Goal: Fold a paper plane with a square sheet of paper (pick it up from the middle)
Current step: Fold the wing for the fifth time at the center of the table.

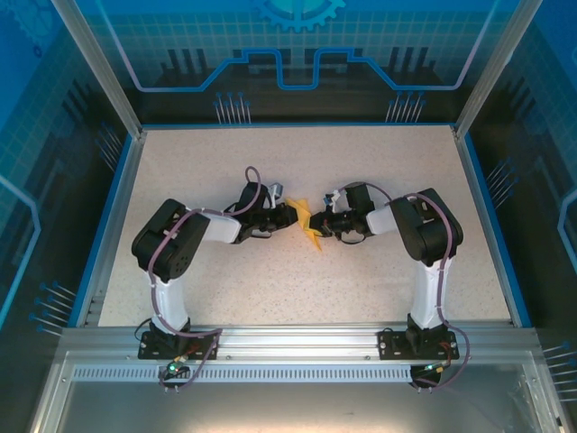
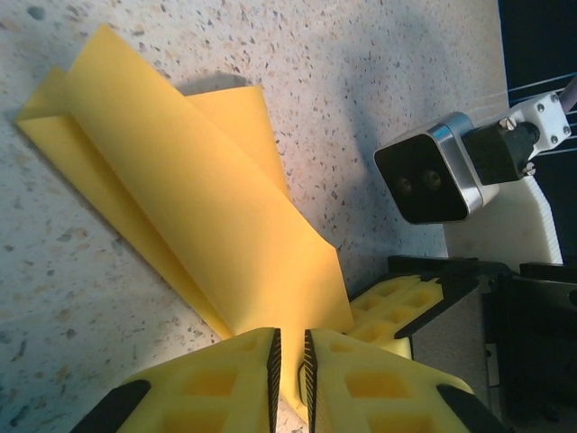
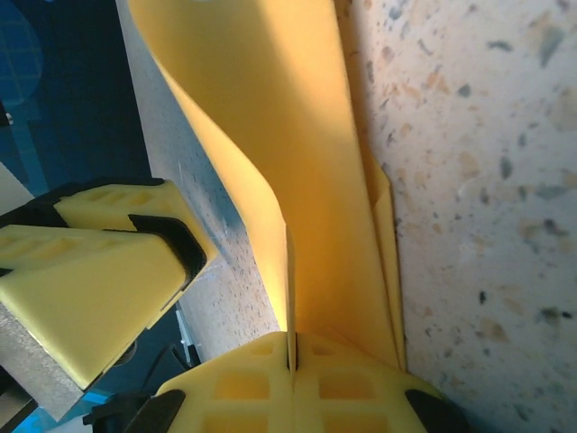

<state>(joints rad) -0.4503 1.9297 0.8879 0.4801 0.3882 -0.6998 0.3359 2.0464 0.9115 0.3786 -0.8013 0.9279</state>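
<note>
- Left hand (image 2: 290, 347) was closing on the folded paper sheet (image 2: 207, 198).
- Right hand (image 3: 290, 350) was pinched shut on the sheet's other side, above the speckled tabletop (image 1: 297, 162).

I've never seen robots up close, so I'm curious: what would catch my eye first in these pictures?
The bright yellow sheet of paper at the middle of the speckled table stands out first, folded lengthwise into layered flaps. The left gripper and the right gripper meet over it nose to nose. The right one pinches an edge of the paper between chunky yellow fingers, while the left one is still closing.
</note>
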